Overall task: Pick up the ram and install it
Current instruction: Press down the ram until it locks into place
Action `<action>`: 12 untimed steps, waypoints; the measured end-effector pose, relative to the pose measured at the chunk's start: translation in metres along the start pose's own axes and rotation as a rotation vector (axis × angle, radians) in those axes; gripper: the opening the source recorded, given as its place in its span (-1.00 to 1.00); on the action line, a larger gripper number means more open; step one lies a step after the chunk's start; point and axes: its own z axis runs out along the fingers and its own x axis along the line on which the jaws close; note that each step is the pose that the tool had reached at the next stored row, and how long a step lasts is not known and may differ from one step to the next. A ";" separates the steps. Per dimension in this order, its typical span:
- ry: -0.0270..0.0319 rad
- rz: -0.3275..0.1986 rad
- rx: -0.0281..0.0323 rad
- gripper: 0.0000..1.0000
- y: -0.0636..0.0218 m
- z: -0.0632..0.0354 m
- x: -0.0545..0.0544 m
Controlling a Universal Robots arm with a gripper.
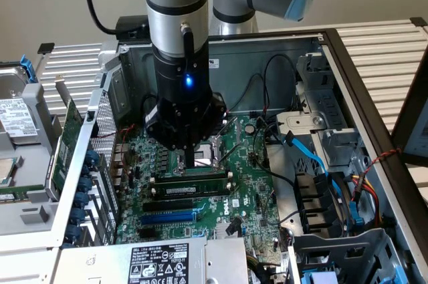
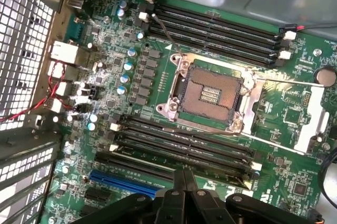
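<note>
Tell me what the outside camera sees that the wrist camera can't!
Exterior view: the whole computer case, the robot arm, blue cables and a ram stick seated in a slot under the pincer. Wrist view: the four black slots beyond the socket, and the metal grille. Both: the green motherboard, the processor socket and the shut pincer.

In the frame's centre, the gripper (image 1: 190, 164) stands with closed fingers above a ram (image 1: 190, 177) seated in the motherboard (image 1: 244, 184).
</note>
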 end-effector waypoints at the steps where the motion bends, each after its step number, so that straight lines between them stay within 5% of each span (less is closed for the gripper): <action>1: -0.0002 0.012 0.0004 -0.79 0.0000 0.0001 0.000; 12: -0.0029 0.151 0.0053 -0.79 0.0000 0.0006 0.000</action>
